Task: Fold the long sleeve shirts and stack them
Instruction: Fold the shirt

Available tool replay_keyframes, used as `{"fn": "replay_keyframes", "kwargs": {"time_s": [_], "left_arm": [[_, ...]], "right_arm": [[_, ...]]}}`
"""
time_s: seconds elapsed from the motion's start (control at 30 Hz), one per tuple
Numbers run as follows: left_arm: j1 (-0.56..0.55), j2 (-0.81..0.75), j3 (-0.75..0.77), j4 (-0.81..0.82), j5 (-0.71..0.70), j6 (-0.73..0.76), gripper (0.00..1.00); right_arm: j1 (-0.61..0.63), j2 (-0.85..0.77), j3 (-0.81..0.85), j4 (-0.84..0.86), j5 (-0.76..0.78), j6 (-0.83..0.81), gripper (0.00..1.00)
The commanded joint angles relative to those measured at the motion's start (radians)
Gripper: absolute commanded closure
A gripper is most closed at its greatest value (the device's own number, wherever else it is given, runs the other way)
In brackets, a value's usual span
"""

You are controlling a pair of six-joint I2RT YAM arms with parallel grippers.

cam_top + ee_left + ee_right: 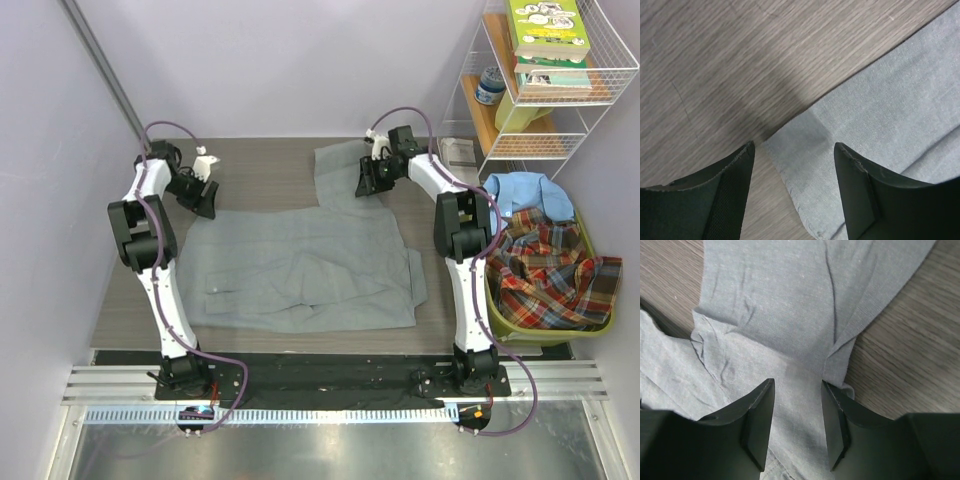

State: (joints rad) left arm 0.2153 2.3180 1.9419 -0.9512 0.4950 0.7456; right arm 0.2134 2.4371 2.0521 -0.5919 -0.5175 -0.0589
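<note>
Seen from my remote console, the grey long sleeve shirt (300, 265) lies spread flat across the middle of the wood-grain table (260, 165), with one part reaching toward the far edge on the right. The left gripper (794, 145) hangs over the shirt's far left corner. Its jaws stand apart, straddling that corner without pinching it, and bare tabletop shows beside the cloth. The right gripper (797, 382) sits low over the far right part of the shirt, where a creased fold runs off toward the table. Its jaws are also unclenched, with flat grey fabric showing in the gap between them and nothing held.

To the right of the table, a green bin (590, 325) holds a red-green plaid shirt (545, 280) and a light blue shirt (525, 192), both bunched up. Behind the bin, a white wire rack (600, 90) carries books (547, 28).
</note>
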Motion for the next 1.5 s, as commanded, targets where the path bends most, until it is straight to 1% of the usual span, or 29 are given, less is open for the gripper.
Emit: {"fn": "replay_keyframes", "kwargs": {"time_s": [0.0,0.13,0.3,0.6,0.8,0.97,1.03,1.17,1.2,1.23,1.27,1.37,1.4,1.47], "left_arm": [[-0.002,0.017,0.035,0.0,-0.003,0.006,0.34],[-0.001,0.014,0.037,0.003,-0.012,0.006,0.33],[0.001,0.012,0.043,0.003,0.005,0.011,0.33],[0.001,0.03,0.055,-0.032,0.06,0.031,0.34],[0.004,0.061,0.092,-0.08,0.092,0.041,0.36],[0.004,0.072,0.092,-0.086,0.105,0.04,0.42],[0.004,0.072,0.092,-0.086,0.102,0.038,0.46],[0.004,0.063,0.086,-0.054,0.089,0.018,0.51],[0.004,0.061,0.088,-0.052,0.089,0.018,0.53],[0.004,0.061,0.088,-0.05,0.088,0.017,0.57],[0.004,0.06,0.088,-0.05,0.086,0.017,0.57],[0.004,0.055,0.086,-0.05,0.083,0.018,0.6],[0.004,0.055,0.086,-0.05,0.079,0.018,0.6],[0.004,0.055,0.084,-0.05,0.073,0.018,0.59]], "right_arm": [[-0.005,-0.03,0.043,0.032,-0.004,0.002,0.52],[-0.026,-0.085,0.029,0.03,0.04,-0.019,0.49],[-0.065,-0.079,0.046,0.015,0.042,-0.033,0.43],[-0.063,-0.009,0.083,0.023,-0.004,-0.004,0.42],[-0.057,0.01,0.088,0.053,-0.085,0.036,0.45],[-0.048,0.016,0.089,0.055,-0.111,0.042,0.55],[-0.045,0.014,0.089,0.053,-0.124,0.045,0.56],[-0.043,0.011,0.089,0.055,-0.131,0.051,0.63],[-0.043,0.01,0.091,0.058,-0.131,0.053,0.66],[-0.043,0.011,0.094,0.058,-0.13,0.053,0.68],[-0.043,0.01,0.095,0.057,-0.128,0.053,0.69],[-0.043,0.011,0.102,0.06,-0.128,0.056,0.76],[-0.043,0.013,0.106,0.06,-0.128,0.056,0.76],[-0.043,0.008,0.105,0.058,-0.108,0.056,0.69]]}}
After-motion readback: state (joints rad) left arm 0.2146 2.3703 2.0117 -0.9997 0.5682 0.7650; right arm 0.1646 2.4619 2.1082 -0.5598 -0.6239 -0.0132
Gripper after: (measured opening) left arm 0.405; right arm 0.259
